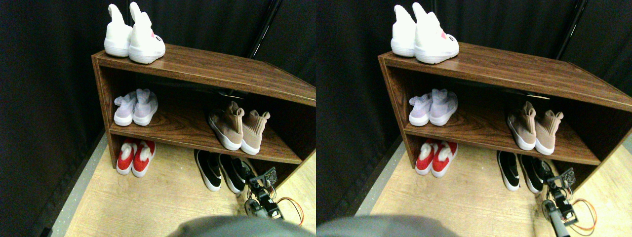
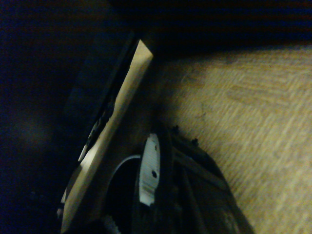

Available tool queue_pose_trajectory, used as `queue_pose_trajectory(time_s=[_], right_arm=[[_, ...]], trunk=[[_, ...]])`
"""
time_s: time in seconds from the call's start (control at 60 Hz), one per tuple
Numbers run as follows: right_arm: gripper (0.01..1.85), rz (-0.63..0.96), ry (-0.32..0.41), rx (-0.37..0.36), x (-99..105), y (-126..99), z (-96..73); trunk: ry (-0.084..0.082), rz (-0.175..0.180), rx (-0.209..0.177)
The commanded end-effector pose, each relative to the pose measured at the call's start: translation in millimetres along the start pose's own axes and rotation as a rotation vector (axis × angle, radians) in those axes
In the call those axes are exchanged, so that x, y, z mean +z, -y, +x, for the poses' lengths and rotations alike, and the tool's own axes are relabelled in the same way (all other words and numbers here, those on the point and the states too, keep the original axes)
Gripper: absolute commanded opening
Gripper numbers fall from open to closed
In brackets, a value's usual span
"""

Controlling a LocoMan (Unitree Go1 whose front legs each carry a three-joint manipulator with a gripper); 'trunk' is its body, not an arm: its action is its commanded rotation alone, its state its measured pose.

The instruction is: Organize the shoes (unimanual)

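A pair of tan knit high sock-shoes stands on the middle shelf at the right, heels toward me. Below them, on the floor under the shelf, a pair of black low slip-ons with white soles lies side by side. My right gripper is low at the near right end of the right black shoe, close against it. In the wrist view a long pale strip runs just past the dark jaw frame, over the wood-look floor. I cannot see whether the gripper and the shoe touch.
The brown wooden shoe rack carries a white high pair on top, at the left. A lavender pair is on the middle shelf, and a red and white pair on the floor below. Black curtains hang behind it. Orange cables trail by my arm.
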Motion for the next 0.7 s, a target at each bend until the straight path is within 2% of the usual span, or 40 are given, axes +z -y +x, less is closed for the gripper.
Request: queue_pose_trajectory(time_s=[0.017,0.033,0.267,0.7], right_arm=[[0.06,-0.001,-0.02,0.012,-1,-2,0.4],[0.06,0.014,-0.044,0.006,-3,-2,0.4],[0.06,-0.044,-0.077,0.026,-17,-5,-8.1],[0.06,-0.029,-0.049,0.025,-27,-8,-17.8]], trunk=[[-0.023,-0.013,0.022],[-0.023,-0.013,0.022],[-0.026,-0.016,0.023],[-0.024,-0.013,0.015]])
